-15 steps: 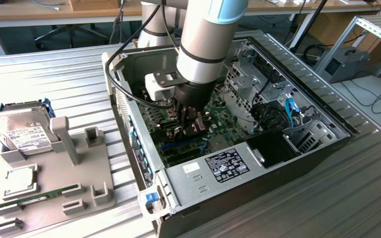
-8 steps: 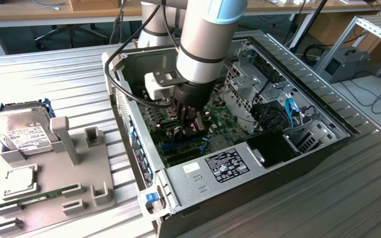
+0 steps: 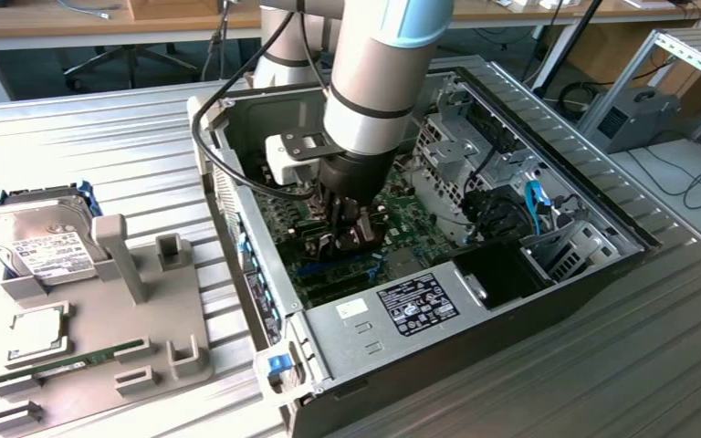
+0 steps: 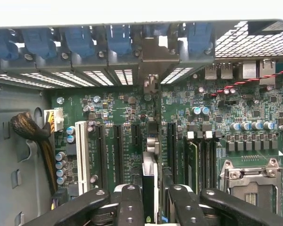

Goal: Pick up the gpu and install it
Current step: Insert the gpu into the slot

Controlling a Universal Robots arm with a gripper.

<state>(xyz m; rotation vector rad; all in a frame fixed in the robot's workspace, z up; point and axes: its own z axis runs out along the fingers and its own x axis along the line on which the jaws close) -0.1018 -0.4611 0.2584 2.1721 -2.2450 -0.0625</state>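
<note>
I have the hand [image 4: 151, 200] pinching the gpu [image 4: 150, 155] edge-on by its top edge, down inside the case [image 3: 546, 301] over the board's slots [image 4: 118, 150]. It looks light, stiff, thin and fragile; I'd keep to the edges.

Ribbed metal table [image 3: 107, 137]; wooden desks [image 3: 34, 23] behind; office chair base [image 3: 131, 59]; dark floor.
</note>
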